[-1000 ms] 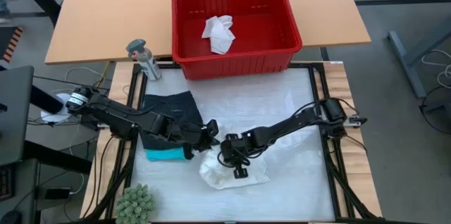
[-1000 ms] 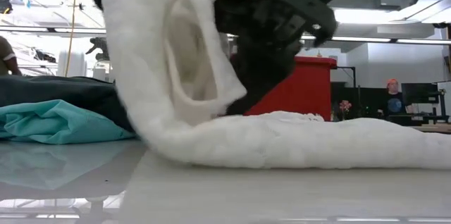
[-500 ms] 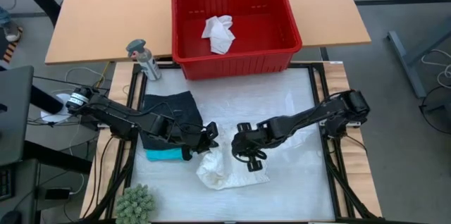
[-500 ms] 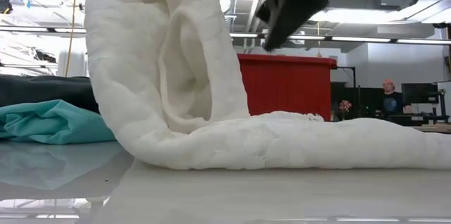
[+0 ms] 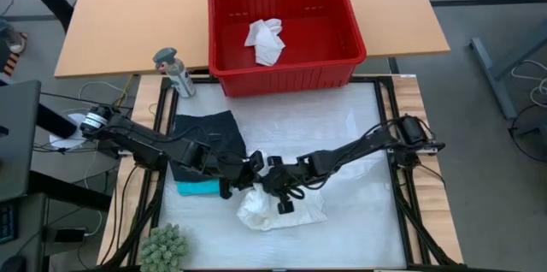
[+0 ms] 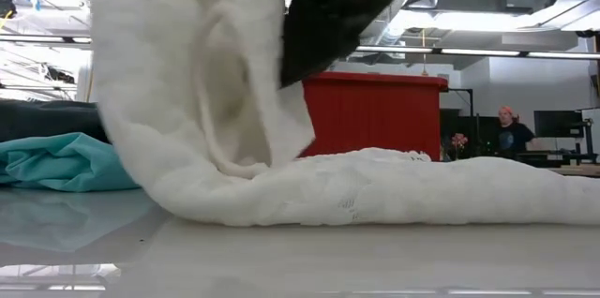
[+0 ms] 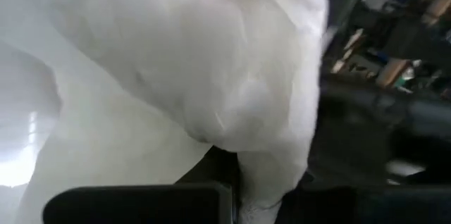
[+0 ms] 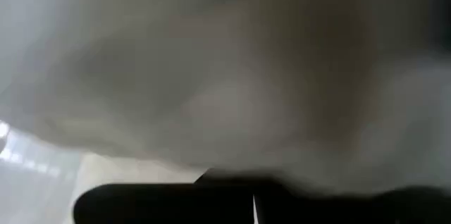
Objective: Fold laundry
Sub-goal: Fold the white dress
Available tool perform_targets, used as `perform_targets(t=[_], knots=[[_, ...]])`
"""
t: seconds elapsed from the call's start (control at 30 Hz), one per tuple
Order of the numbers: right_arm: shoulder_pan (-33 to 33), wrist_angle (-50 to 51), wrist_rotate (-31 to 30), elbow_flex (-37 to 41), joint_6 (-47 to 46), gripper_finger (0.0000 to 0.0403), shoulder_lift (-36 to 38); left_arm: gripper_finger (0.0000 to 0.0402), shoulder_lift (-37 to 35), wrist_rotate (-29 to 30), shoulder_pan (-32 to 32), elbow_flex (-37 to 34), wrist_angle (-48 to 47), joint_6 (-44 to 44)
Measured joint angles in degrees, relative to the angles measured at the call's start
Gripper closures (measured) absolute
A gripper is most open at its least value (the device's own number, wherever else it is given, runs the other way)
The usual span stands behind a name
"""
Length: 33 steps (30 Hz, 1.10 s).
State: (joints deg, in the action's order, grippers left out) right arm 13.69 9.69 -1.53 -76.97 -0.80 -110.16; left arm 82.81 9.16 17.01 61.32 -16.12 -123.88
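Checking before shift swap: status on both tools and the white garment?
Left tool shut on white garment, one end lifted. Right tool shut, pressed against it. Teal and black pieces folded alongside, nothing blocking.

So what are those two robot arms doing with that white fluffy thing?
They are folding laundry. The left gripper is shut on one edge of a soft white cloth garment and holds it up off the white table; the rest lies flat. The right gripper is shut and sits right beside it, over the same cloth. A black garment on a teal one waits nearby, and another white cloth lies in the red plastic basket.
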Motion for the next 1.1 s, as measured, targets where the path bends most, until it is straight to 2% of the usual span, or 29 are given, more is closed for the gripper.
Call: perform_targets(t=[0.27,0.43,0.5,0.67,0.83,1.1], knots=[[-1.36,-2.15,4.09,-7.78,2.37,0.0388,-6.75,0.0378,-3.15,-2.52,1.34,-0.17,-6.46,-2.46],[-1.55,-2.71,4.51,-13.27,3.48,0.0388,-10.18,0.0378,-9.07,3.08,2.50,0.01,-17.06,-6.89],[-1.50,-2.91,5.37,-16.31,4.18,0.0388,-11.78,0.0378,-10.64,5.74,2.89,0.02,-18.44,-7.79],[-2.31,2.06,8.83,-24.84,4.33,0.0388,-15.74,0.0378,-11.86,7.02,2.93,0.07,-19.83,-7.60],[-3.00,6.83,9.17,-25.42,5.56,0.0388,-15.51,0.0379,-11.54,6.32,3.24,0.07,-20.98,-6.79],[-1.84,22.50,11.00,-25.46,9.73,0.0388,-8.98,0.0379,-11.56,6.55,3.50,0.09,-20.04,-2.68]])
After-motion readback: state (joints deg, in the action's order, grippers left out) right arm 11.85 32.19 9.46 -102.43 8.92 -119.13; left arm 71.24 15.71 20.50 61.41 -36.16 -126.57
